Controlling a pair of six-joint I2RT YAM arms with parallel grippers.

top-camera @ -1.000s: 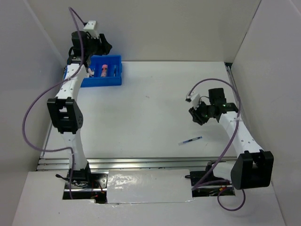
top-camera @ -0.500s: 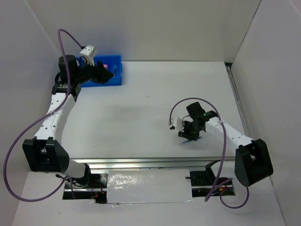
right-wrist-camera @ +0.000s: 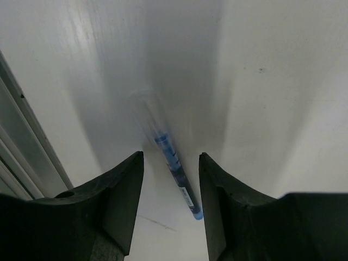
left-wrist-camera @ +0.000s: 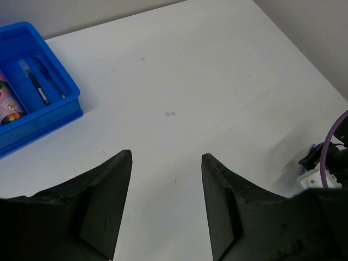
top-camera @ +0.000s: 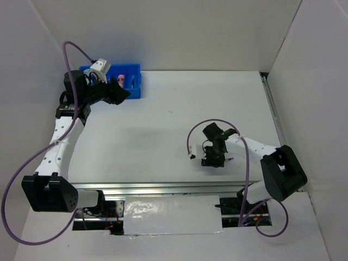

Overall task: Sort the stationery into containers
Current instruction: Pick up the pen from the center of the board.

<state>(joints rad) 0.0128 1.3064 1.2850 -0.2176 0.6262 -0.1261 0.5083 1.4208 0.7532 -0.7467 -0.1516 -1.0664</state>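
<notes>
My right gripper (right-wrist-camera: 169, 159), close to the table's front edge, hangs low with jaws apart and nothing held, straddling the thin blue plastic pen (right-wrist-camera: 182, 189) lying flat on the white table (right-wrist-camera: 261, 109); the pen's long axis runs away from me down the gap, slightly slanted, so closing should pinch across the barrel. My left gripper (left-wrist-camera: 166, 157) is well apart at the far left, wide and empty, near the bright blue divided plastic tray (left-wrist-camera: 54, 117) holding a pink tube (left-wrist-camera: 8, 106) and two thin pens (left-wrist-camera: 38, 87), so I judge this pick belongs to the right arm
</notes>
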